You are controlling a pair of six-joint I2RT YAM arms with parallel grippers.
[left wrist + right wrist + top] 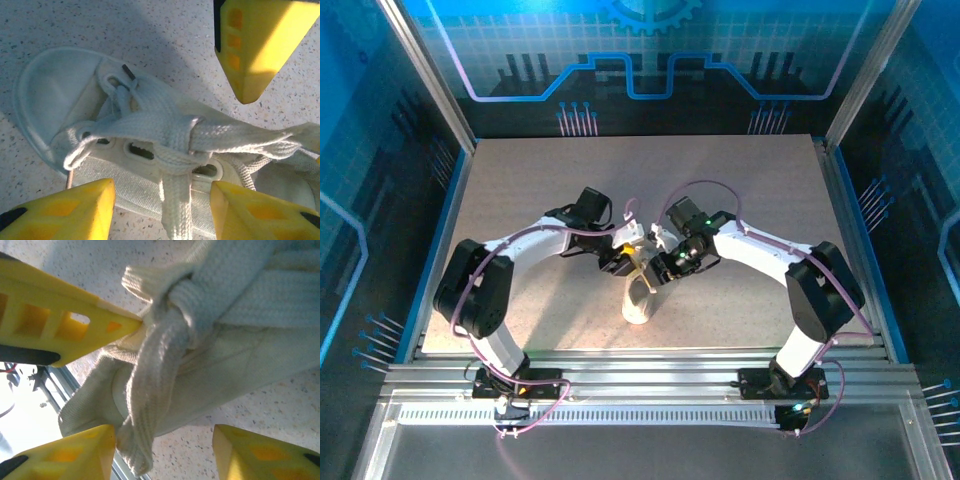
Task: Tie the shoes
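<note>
Top view, near to far: the two arm bases (510, 385) are seen at the near edge of the table (520, 200). The white sneaker (638, 300) is shown ahead of them, near the middle of the table and between the arms. The left gripper (623, 262) and the right gripper (665, 268) are brought close together just above its far end.

Left wrist view: the sneaker (55, 100) is seen from above, its laces (150, 125) crossed in a knot (175, 137). The left gripper (161, 187) is held spread, one lace strand passing between its fingers (55, 210) and touched by neither. A finger of the right gripper (255, 45) is seen beyond, clear of the shoe.

Right wrist view: the right gripper (164, 430) is likewise spread. A hanging strand (140, 440) lies against one of its fingers (75, 450) and is not pinched. The knot (185, 295) is touched by the tip of a left-gripper finger (55, 325).
</note>
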